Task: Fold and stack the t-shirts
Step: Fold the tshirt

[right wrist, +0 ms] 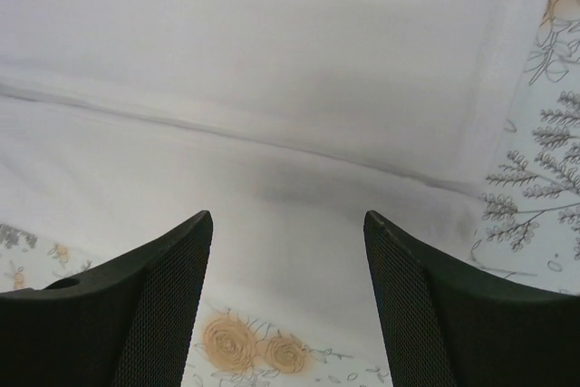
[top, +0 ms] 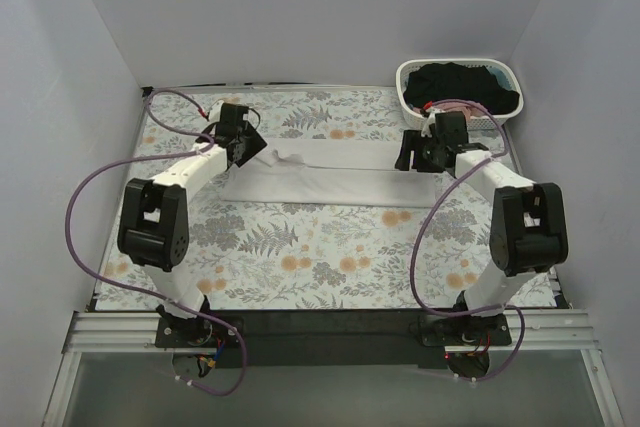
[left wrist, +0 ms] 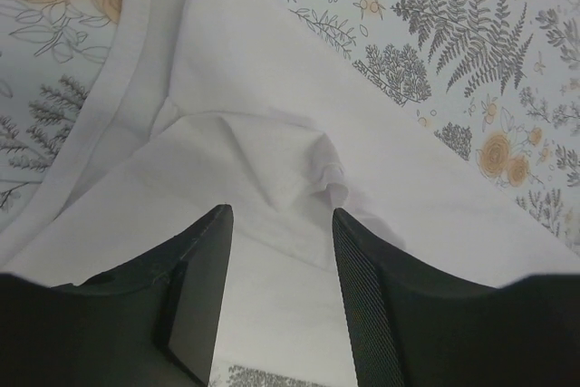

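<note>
A white t-shirt (top: 330, 179) lies folded into a long band across the far middle of the table. My left gripper (top: 248, 147) hovers over its left end, where the cloth (left wrist: 272, 88) is puckered just ahead of the tips. In the left wrist view the left gripper (left wrist: 281, 215) is open, with the shirt lying below the gap and not pinched. My right gripper (top: 410, 152) stands over the shirt's right end. The right wrist view shows the right gripper (right wrist: 288, 217) wide open above the smooth folded layers (right wrist: 272, 61), holding nothing. Black t-shirts (top: 460, 82) fill the basket.
The white lattice basket (top: 455, 62) sits at the back right corner, just behind my right arm. The floral tablecloth (top: 320, 247) covers the table. Grey walls close in the left, right and back. Purple cables loop beside both arms.
</note>
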`<state>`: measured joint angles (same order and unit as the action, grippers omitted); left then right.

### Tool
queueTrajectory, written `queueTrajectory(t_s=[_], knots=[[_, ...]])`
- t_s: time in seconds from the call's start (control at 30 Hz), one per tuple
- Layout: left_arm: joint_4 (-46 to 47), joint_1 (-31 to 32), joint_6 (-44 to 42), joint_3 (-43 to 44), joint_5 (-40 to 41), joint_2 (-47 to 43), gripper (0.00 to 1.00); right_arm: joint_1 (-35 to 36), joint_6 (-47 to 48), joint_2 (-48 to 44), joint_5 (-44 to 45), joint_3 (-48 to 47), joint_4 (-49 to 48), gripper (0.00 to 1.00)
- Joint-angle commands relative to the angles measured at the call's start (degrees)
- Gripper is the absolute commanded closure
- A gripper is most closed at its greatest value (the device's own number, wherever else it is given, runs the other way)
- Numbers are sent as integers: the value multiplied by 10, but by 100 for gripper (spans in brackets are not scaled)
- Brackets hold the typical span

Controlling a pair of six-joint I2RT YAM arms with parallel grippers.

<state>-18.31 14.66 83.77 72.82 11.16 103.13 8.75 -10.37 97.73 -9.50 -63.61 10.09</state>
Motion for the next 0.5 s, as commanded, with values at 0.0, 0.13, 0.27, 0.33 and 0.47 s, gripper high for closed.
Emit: queueTrajectory(t_s=[0.0, 0.13, 0.27, 0.33, 0.47], knots=[[9, -1, -4, -56, -3, -91, 56, 1, -24, -65, -50, 51, -25, 26], [20, -7, -2, -128, 6, -124, 63, -15, -32, -89, -83, 110, -42, 26], [27, -41, 14, -180, -10, -119, 69, -65, -56, -92, -113, 163, -77, 27], [27, -59, 11, -191, -18, -108, 71, -82, -70, -91, -131, 190, -96, 27], [10, -68, 13, -203, -49, -94, 72, -126, -89, -59, -174, 219, -119, 27]])
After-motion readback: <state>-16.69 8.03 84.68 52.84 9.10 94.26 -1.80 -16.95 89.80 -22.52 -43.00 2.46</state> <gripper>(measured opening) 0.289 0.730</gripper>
